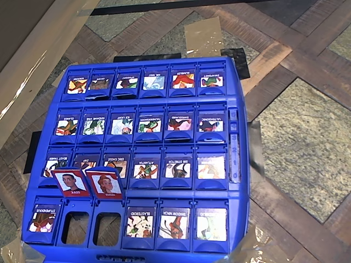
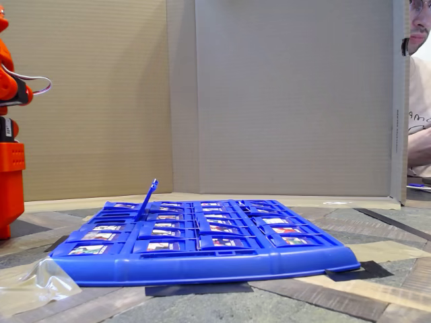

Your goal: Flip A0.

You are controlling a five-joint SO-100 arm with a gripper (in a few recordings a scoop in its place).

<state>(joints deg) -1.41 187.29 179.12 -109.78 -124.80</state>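
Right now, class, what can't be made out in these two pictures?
Orange robot arm: cut off by fixed view's left edge.
Two raised red-framed portrait cards: edge-on in fixed view, faces hidden.
Blue plastic game board, its card names: too small, blurred, overhead view.

Board: the game board (image 1: 164,101) lies flat on the table (image 1: 307,137), with four rows of six tile frames.
Raised tiles: two upright tiles (image 1: 71,182) (image 1: 105,183) stand side by side at 7 o'clock on the board, seen in the overhead view.
Open frames: two slots (image 1: 75,227) (image 1: 107,228) lie just before the upright tiles, in the near row.
Number strip: the number strip (image 1: 234,145) runs along the board's 3 o'clock edge.
Wall: the cardboard wall (image 2: 283,101) stands behind the board, at 12 o'clock in the fixed view.
Arm: the arm base (image 2: 10,182) stands at 9 o'clock in the fixed view, apart from the board.
Person: a person (image 2: 421,101) is at 3 o'clock in the fixed view, beyond the wall's edge.
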